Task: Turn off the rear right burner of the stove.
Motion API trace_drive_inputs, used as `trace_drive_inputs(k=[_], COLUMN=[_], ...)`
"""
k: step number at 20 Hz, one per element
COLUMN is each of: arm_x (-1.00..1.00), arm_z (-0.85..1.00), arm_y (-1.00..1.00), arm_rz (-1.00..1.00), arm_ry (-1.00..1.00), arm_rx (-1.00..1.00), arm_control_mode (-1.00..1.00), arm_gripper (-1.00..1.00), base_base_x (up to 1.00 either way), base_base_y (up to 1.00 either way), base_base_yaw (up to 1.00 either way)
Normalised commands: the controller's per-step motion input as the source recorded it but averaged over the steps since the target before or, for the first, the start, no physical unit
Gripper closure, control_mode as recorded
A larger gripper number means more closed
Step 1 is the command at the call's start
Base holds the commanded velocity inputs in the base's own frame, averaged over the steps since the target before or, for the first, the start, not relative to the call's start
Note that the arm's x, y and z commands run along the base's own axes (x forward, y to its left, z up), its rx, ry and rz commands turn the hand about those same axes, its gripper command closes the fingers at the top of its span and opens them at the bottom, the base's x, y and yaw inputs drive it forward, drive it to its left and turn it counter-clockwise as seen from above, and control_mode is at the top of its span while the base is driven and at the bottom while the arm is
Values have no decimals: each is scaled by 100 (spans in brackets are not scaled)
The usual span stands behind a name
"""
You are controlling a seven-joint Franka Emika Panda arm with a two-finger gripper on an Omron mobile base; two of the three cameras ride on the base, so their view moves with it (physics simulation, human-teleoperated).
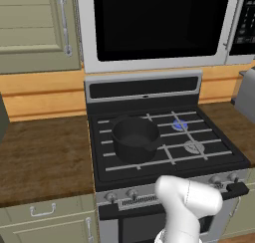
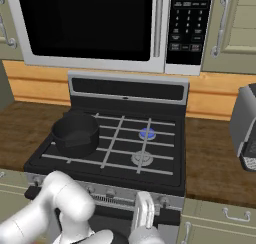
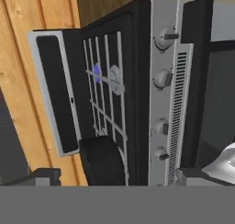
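Pincer [image 3: 114, 179] low before stove [image 1: 149, 137] | hand view: 4 knobs [image 3: 161, 78] | rear right burner [image 1: 180, 124] blue

arm [image 1: 191, 199]: white, smooth, rounded tubular links with bulbous elbow
joints: dark seams seen between links
hand: pale grey-white, glossy
claw [image 3: 112, 177]: two small dark tips

The microwave [image 2: 100, 28] keypad markings are too blurred to read.
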Motion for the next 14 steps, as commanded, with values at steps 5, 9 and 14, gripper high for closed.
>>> trace_drive_inputs(k=[5, 9, 14], arm_x=[28, 13, 22], arm_z=[-46, -46, -21], arm_y=[23, 0, 0], arm_rz=[-10, -12, -10], arm_ry=[0, 0, 0], arm_rx=[5, 35, 24], arm_control_mode=[-100, -100, -100], arm_gripper=[-100, -100, -100], base_base_x=[0, 0, 0], base_base_y=[0, 0, 0], base_base_yaw=[0, 0, 0])
